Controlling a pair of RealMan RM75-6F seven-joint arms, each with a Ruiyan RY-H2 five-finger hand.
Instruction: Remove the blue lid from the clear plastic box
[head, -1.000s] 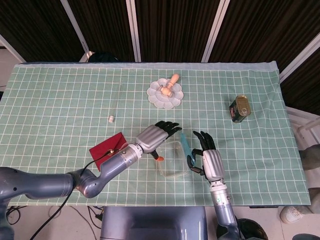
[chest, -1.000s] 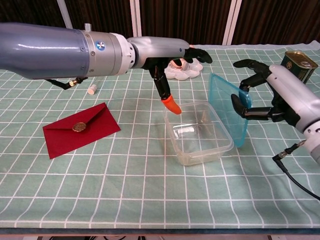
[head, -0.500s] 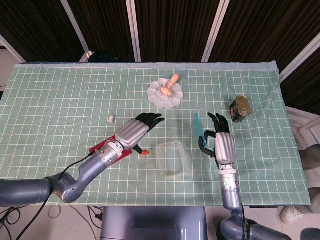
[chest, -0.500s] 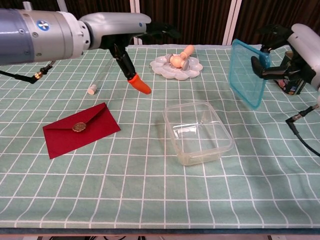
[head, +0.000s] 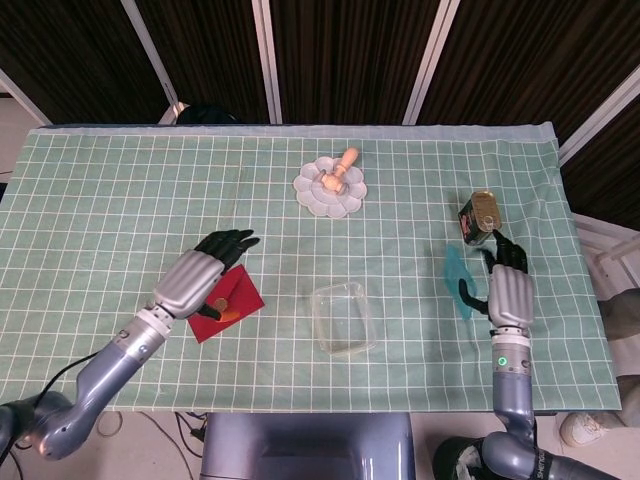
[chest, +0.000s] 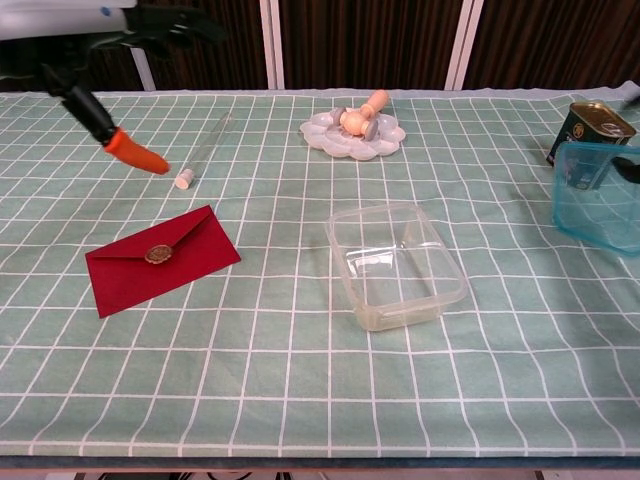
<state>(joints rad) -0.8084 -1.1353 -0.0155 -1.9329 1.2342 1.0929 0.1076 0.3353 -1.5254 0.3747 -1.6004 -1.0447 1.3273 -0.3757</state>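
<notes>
Lid off and let go at the right; box sitting open at table centre.

The right hand (head: 507, 296) has let go of the blue lid (head: 459, 283) well to the right of the clear plastic box (head: 343, 318), near the tin can (head: 479, 215). The left hand (head: 200, 277) is hovering, fingers loosely spread, above the red envelope (head: 226, 302). Such a release could be letting the lid slip or swing into the can. The chest view is showing only the lid (chest: 598, 193), not the release; the head view is showing both hands.
</notes>
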